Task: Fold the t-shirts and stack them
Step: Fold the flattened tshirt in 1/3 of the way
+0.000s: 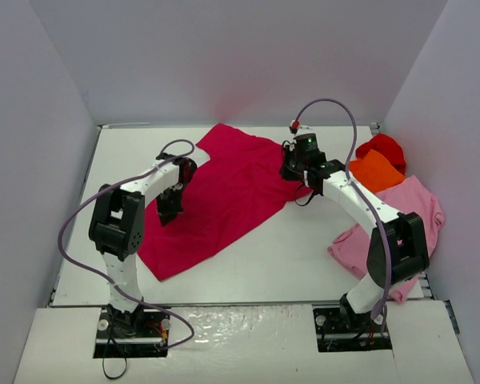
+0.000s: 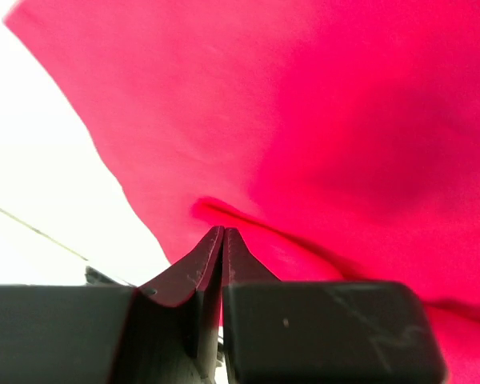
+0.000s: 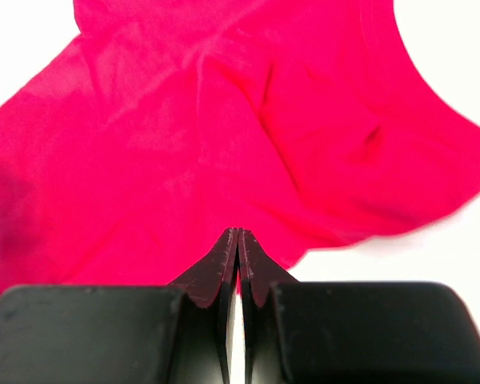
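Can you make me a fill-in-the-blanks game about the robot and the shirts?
1. The left end effector and the right end effector are both ____, with their tips at the crimson shirt.
2. The orange shirt is bunched with a bright red shirt and a pink shirt, so that bunch holds ____ shirts.
3. That bunch lies on the robot's ____ side.

Missing words: shut; three; right.

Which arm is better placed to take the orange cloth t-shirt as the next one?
Right, probably: the right gripper is nearer the orange cloth t-shirt; the left gripper is across the large crimson cloth t-shirt.
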Available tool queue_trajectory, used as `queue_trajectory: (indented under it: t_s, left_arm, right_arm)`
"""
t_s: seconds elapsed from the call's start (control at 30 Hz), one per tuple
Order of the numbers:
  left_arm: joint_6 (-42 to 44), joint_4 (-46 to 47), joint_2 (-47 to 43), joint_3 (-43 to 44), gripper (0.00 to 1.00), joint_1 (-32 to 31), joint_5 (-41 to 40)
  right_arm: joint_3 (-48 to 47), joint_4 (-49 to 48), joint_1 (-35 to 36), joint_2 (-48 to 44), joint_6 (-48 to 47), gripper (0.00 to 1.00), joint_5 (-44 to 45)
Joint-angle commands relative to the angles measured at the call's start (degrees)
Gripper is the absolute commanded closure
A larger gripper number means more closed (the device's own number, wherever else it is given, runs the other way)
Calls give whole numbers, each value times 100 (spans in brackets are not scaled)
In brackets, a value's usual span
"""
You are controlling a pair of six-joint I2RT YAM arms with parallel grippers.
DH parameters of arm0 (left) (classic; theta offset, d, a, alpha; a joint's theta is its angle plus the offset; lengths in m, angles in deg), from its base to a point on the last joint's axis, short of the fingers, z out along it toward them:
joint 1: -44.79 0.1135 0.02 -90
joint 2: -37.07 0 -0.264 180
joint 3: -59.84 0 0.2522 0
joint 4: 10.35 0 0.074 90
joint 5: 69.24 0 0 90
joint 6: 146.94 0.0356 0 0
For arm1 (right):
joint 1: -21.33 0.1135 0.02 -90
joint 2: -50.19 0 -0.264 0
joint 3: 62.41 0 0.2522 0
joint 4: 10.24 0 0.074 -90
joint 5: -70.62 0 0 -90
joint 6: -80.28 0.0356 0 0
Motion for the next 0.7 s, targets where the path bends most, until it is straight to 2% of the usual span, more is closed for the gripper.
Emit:
queue_trajectory:
  t_s: [0.0, 0.1, 0.13, 0.2, 0.23, 0.3, 0.37, 0.5, 0.6, 0.67]
  left_arm:
    - [-10, -310, -444, 527, 100, -208, -967]
    - [39, 1244, -1301, 159, 100, -384, -454]
    - [59, 2102, -1498, -41, 100, -380, -41]
    - [-80, 2884, -1492, -108, 100, -340, 791]
    - [-124, 2904, -1195, 36, 100, -326, 960]
    - [-35, 2539, -596, 933, 100, -328, 1426]
    - [32, 1927, 268, 1744, 100, -353, 1603]
    - [76, 747, 757, 2834, 100, -419, 1908]
    - [127, 217, 728, 3044, 100, -429, 1857]
    - [180, 162, 629, 2725, 100, -417, 1713]
  right_arm:
    - [248, -100, 86, -551, -129, 100, 97]
    - [320, -142, 73, -561, -187, 100, 319]
    - [325, -176, 59, -517, -134, 100, 359]
    - [234, -204, -16, -328, 51, 100, 316]
    - [182, -196, -46, -191, 109, 100, 273]
    - [-25, -143, -152, 7, 300, 100, 173]
    - [-336, 301, -202, 328, 482, 100, 207]
    - [-1010, 1431, -203, 642, 967, 100, 411]
    - [-1061, 1590, -146, 491, 1084, 100, 391]
    - [-837, 1482, -24, 377, 960, 100, 689]
